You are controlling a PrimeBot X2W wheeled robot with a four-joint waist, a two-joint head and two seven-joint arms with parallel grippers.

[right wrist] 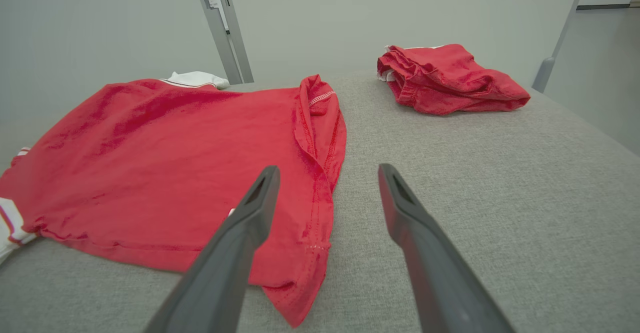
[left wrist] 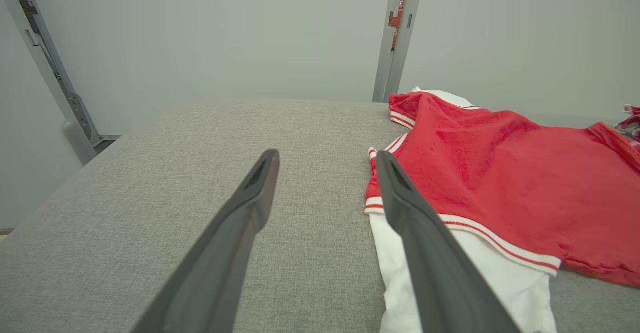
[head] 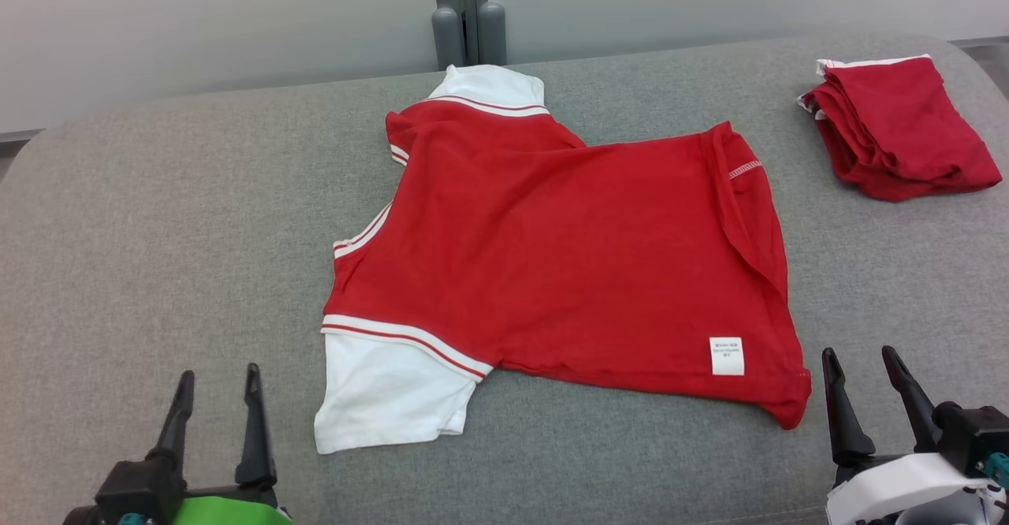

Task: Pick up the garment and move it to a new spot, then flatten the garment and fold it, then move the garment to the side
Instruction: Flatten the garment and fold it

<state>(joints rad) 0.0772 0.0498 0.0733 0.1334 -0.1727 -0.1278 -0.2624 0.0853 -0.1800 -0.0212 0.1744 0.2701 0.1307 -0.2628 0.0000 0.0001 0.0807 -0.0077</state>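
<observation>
The garment [head: 552, 257] is a red shirt with white sleeves and red-striped trim, spread mostly flat across the middle of the grey padded table [head: 158, 257], its right hem slightly folded over. A white label sits near its lower right corner. My left gripper [head: 217, 379] hovers open at the lower left, short of the near white sleeve [head: 386, 391]. At the lower right my right gripper [head: 859, 359] stands open just beside the shirt's near right corner. The left wrist view has the garment [left wrist: 500, 173] to the right of the fingers. In the right wrist view the garment [right wrist: 175, 148] lies left of the open fingers.
A second red garment [head: 899, 127] lies folded in a pile at the table's far right, also seen as a red pile [right wrist: 445, 78] in the right wrist view. A grey post [head: 465, 13] stands behind the table's far edge against a pale wall.
</observation>
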